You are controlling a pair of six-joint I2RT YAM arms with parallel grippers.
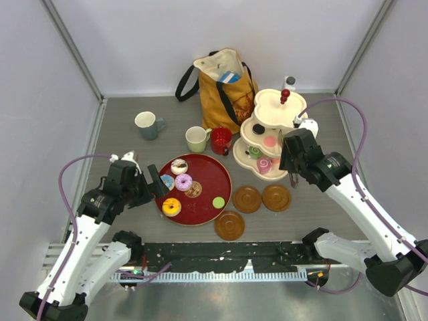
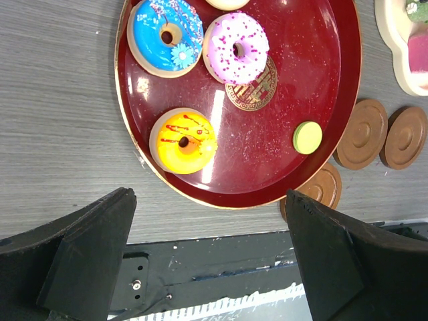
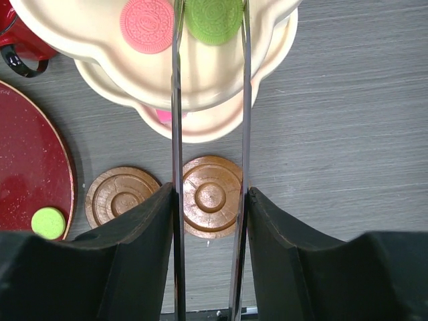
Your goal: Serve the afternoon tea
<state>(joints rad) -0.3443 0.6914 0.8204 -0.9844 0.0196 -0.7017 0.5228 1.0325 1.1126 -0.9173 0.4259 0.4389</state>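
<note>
Right pincer (image 3: 211, 8) is hovering partly open over the stand (image 3: 200, 87), middle tier, thin blades straddling the green macaron (image 3: 214, 20), which is lying flat beside a pink macaron (image 3: 147, 25); cannot tell whether they are pinching it or standing clear. Left pincer (image 2: 207, 200) is hanging wide open and empty over the tray's (image 2: 334, 100) near rim. The yellow donut (image 2: 186, 141) is lying straight ahead of it, with the blue donut (image 2: 166, 37) and purple donut (image 2: 235, 48) beyond. The left arm is nearer to these. Saucers (image 3: 210, 196) are sitting on the tabletop (image 3: 348, 100) between tray and stand, probably crowding any low carry
</note>
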